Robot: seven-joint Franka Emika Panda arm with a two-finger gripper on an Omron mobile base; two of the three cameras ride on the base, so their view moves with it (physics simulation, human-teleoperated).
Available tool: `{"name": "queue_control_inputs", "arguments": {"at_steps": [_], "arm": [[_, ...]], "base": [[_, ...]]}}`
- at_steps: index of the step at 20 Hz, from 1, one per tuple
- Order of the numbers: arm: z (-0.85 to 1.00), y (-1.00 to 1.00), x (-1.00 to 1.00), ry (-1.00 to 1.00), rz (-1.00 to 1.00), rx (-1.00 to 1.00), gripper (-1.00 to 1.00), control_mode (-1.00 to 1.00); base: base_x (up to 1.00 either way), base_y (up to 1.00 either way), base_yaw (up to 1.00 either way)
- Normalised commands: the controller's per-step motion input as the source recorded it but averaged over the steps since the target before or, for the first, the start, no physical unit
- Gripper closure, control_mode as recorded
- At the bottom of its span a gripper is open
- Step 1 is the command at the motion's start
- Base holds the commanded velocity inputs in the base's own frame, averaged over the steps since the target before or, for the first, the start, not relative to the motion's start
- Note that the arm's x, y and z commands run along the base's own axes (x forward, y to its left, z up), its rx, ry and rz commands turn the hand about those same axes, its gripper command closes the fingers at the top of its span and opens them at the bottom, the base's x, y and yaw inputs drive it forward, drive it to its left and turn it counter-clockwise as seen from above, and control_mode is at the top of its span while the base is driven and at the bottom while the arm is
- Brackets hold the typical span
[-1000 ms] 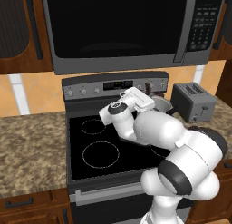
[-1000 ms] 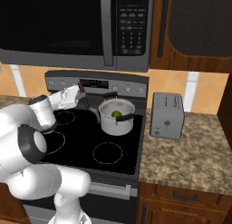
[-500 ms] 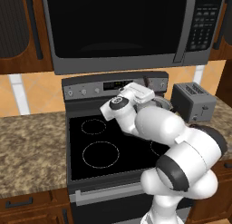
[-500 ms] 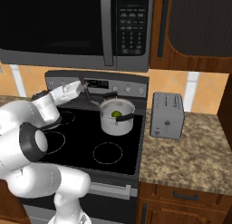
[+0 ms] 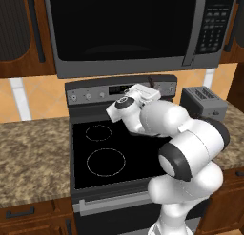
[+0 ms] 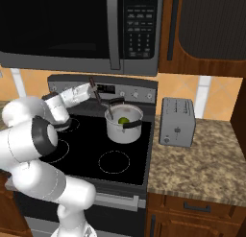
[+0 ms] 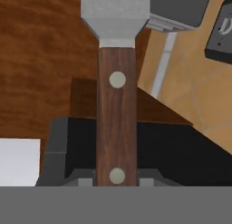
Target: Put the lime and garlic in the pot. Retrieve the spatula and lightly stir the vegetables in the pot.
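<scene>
Gripper: the gripper (image 6: 91,91) hung high over the back of the stove (image 6: 86,157), clenched on the spatula (image 7: 117,82); in the left base view the hand (image 5: 136,95) sat up by the control panel.
Spatula, hand view: brown wooden handle with two pale rivets ran straight up from between the fingers to a square light-grey blade at the top.
Spatula, right base view: a thin dark stick (image 6: 95,91) poked out beyond the hand, slanting down toward the pot; the blade was too small to make out.
Pot: the pot (image 6: 124,128), silver-white with a dark handle, stood on the stove's back right burner, near the toaster (image 6: 177,121).
Lime: the lime (image 6: 123,120), bright green, lay inside the pot.
Garlic: cannot tell from these views.
Left base view: the arm covered the pot's spot; the toaster (image 5: 204,102) showed beyond the elbow.
</scene>
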Motion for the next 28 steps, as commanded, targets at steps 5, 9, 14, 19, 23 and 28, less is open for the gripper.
{"name": "queue_control_inputs", "arguments": {"at_steps": [5, 9, 14, 19, 23, 28], "arm": [[-0.45, 0.0, 0.33, -0.14, 0.01, 0.01, 1.0, -1.0], [-0.25, 0.0, 0.22, -0.11, 0.0, 0.06, 1.0, -1.0], [-0.06, 0.0, 0.29, -0.05, 0.0, 0.15, 1.0, -1.0], [-0.22, -0.01, 0.14, -0.08, 0.0, 0.06, 1.0, -1.0], [-0.23, -0.04, 0.0, 0.0, 0.0, 0.01, 1.0, -1.0], [-0.24, -0.26, 0.0, 0.0, 0.0, 0.02, 1.0, -1.0]], "base": [[0.0, 0.0, 0.0], [0.0, 0.0, 0.0], [0.0, 0.0, 0.0], [0.0, 0.0, 0.0], [0.0, 0.0, 0.0], [0.0, 0.0, 0.0]]}}
